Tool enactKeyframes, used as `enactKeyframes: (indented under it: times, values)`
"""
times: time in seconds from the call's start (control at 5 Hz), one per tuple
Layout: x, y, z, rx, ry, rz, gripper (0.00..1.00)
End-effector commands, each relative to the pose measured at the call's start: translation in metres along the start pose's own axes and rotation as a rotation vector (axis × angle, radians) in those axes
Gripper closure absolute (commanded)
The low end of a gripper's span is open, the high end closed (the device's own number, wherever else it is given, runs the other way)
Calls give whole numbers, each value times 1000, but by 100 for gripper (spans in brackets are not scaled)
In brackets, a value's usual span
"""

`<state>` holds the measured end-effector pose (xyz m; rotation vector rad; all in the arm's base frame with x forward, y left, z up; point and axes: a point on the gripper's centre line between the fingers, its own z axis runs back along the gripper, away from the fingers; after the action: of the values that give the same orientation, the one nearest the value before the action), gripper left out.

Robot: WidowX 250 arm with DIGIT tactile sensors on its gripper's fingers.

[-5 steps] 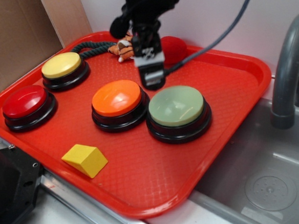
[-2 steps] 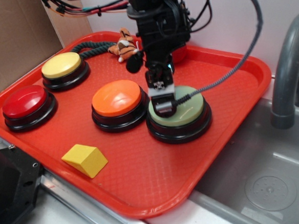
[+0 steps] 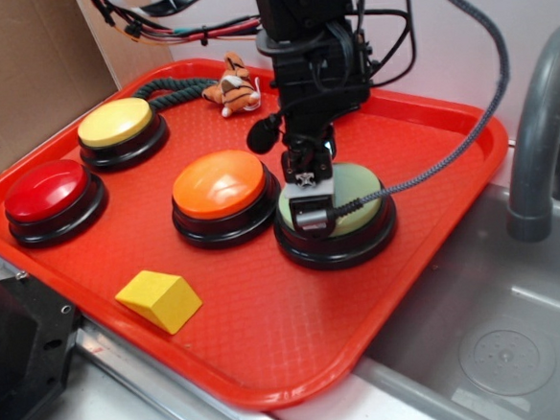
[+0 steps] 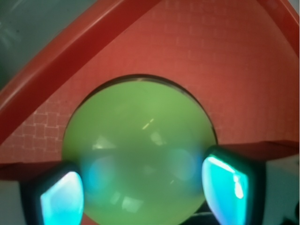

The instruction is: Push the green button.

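Atop the green button [image 3: 351,200], claw [image 3: 308,214] pointing straight down, fingers [image 4: 232,183] spread, arm upright

red tray [image 3: 436,247] | holds: green button [image 3: 356,200], orange button [image 3: 219,183], yellow button [image 3: 115,121], red button [image 3: 46,189], yellow wedge [image 3: 158,299], rope [image 3: 171,91], possibly tiger toy [image 3: 233,90]

In the exterior view the black arm hides the middle of the pale sage-green domed button [image 3: 356,197], so contact cannot be judged. The wrist view is blurred close up, its lower edge cutting off both glowing fingertips [image 4: 61,199].
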<state>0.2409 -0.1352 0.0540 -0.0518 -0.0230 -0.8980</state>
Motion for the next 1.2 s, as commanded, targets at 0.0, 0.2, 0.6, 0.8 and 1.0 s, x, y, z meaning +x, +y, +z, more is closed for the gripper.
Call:
enactKeyframes:
  times: [0.0,0.2,0.6,0.8,1.0]
  values:
    - [2,-9,15,40,-41,-48,0]
    - [7,-13,36,20,-10,-105,0]
    - [8,-18,55,42,-20,-89,0]
    - [7,-18,58,54,-17,-83,0]
    - [6,-19,64,64,-17,-75,0]
